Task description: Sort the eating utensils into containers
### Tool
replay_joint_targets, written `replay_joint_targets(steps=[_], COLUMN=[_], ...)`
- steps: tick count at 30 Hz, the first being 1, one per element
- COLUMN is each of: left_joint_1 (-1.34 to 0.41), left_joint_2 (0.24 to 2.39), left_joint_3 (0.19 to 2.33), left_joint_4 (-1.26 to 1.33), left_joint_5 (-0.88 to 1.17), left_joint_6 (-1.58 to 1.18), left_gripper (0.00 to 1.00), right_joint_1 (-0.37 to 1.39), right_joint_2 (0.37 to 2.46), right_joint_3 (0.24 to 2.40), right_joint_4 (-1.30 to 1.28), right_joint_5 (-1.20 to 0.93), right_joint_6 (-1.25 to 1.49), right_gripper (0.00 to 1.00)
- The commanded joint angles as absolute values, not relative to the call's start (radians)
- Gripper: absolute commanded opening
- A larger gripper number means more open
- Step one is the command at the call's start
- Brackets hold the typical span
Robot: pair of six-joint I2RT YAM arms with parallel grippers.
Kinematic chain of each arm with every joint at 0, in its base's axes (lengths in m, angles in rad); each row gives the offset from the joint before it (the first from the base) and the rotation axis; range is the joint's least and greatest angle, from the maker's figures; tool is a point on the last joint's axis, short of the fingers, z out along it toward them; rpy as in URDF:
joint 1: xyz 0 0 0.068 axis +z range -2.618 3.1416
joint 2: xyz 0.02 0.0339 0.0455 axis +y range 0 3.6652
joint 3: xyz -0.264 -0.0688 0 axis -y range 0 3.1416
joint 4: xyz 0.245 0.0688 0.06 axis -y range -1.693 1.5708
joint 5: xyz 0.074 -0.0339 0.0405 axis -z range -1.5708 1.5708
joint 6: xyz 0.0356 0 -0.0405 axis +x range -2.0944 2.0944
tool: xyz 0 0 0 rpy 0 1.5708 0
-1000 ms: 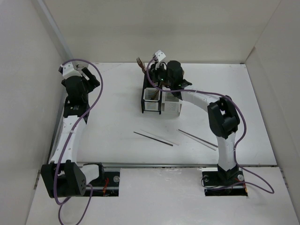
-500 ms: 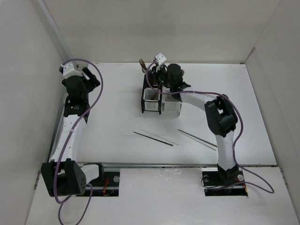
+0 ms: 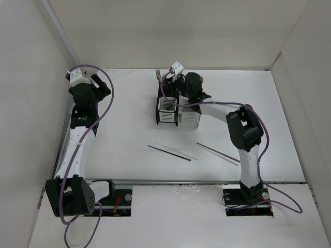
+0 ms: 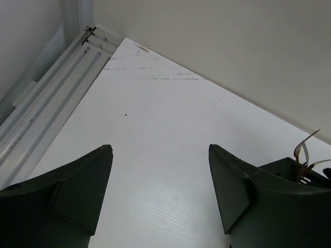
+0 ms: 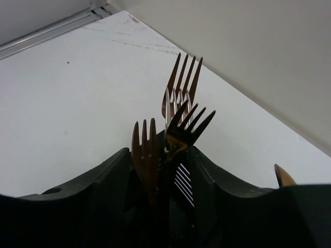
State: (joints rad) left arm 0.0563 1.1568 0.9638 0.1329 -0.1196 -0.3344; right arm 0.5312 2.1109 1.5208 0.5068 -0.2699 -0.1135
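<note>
Over the joined black-framed, white-panelled slotted caddies (image 3: 166, 117) at twelve o'clock, right gripper (image 5: 160, 155) straddles upright silver, brown and dark forks (image 5: 177, 134). It's opening, not clamped, while left gripper (image 4: 160, 150) gapes empty. Thin chopsticks (image 3: 170, 152) at six o'clock look light, stiff, slippery, so pinch mid-length.

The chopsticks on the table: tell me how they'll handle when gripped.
The chopsticks look thin and straight, so probably stiff and light. They lie flat on the smooth white table, so getting under them may be hard, and a nudge would likely slide or roll them.
</note>
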Motion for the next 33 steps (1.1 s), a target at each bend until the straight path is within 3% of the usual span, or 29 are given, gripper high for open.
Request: replay_joint_targets(steps=[1,6,11,14,17,18,21,27,33], left_joint_1=[0.063,0.063,0.063,0.063,0.063,0.063,0.063,0.031,0.011], left_joint_2=[1.149,1.149,1.131,1.120,1.120,1.111,1.100,1.031,0.983], left_joint_3=[0.999,0.980,0.951,0.925,0.898,0.897,0.858,0.792,0.744], left_joint_4=[0.186,0.186,0.186,0.205,0.230,0.230,0.239,0.204,0.160], left_joint_5=[-0.088,-0.069,-0.044,-0.026,-0.015,-0.015,-0.006,0.002,0.011], left_joint_6=[-0.344,-0.353,-0.351,-0.351,-0.360,-0.360,-0.382,-0.382,-0.382], left_gripper=[0.72,0.71,0.71,0.71,0.71,0.71,0.71,0.71,0.71], right_joint_1=[0.535,0.545,0.535,0.631,0.716,0.738,0.816,0.926,0.927], right_joint_2=[1.990,1.878,1.728,1.663,1.645,1.634,1.608,1.669,1.736], right_joint_3=[1.531,1.613,1.698,1.640,1.559,1.530,1.407,1.324,1.269], right_joint_4=[0.566,0.491,-0.108,-0.472,-0.648,-0.659,-0.615,-0.587,-0.562], right_joint_5=[-0.291,-0.391,-0.446,-0.210,-0.095,-0.095,-0.084,0.051,0.041], right_joint_6=[-0.141,-0.155,-0.373,-0.544,-0.565,-0.520,-0.413,-0.250,-0.120], right_gripper=[0.56,0.64,0.64,0.56,0.42,0.36,0.30,0.30,0.27])
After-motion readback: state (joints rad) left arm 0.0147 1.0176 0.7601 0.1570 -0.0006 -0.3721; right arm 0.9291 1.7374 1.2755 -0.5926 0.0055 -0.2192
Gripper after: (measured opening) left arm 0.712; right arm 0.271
